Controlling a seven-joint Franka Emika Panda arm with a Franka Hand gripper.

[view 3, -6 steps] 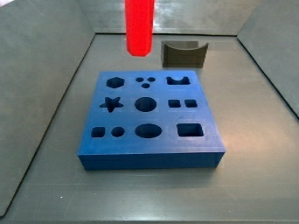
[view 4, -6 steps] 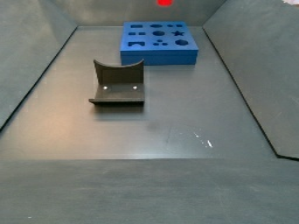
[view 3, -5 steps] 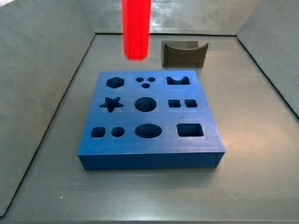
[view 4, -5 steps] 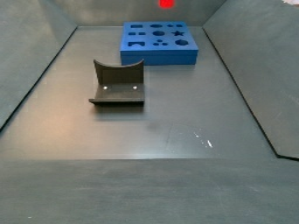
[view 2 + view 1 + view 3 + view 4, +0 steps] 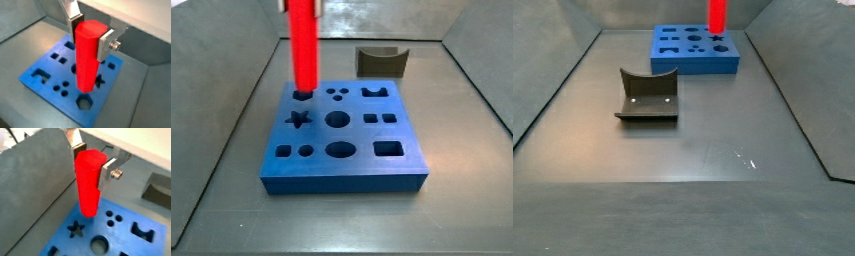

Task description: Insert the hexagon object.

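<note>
Overhead, your gripper (image 5: 92, 157) clamps the upright red hexagon object (image 5: 302, 48), its tip at the blue block's (image 5: 345, 170) hexagonal hole (image 5: 302, 95); the fixture (image 5: 647, 95) stands well apart.

Fingers (image 5: 108, 167) clamp red hexagon object (image 5: 87, 183) above blue block (image 5: 127, 237).

- The grey worktop (image 5: 700, 150) carries two things, well apart
- The blue block (image 5: 696, 50) with shaped holes lies flat at one end
- The dark notched block (image 5: 648, 95) sits nearer the middle
- The gripper (image 5: 90, 165) hangs above the blue block
</note>
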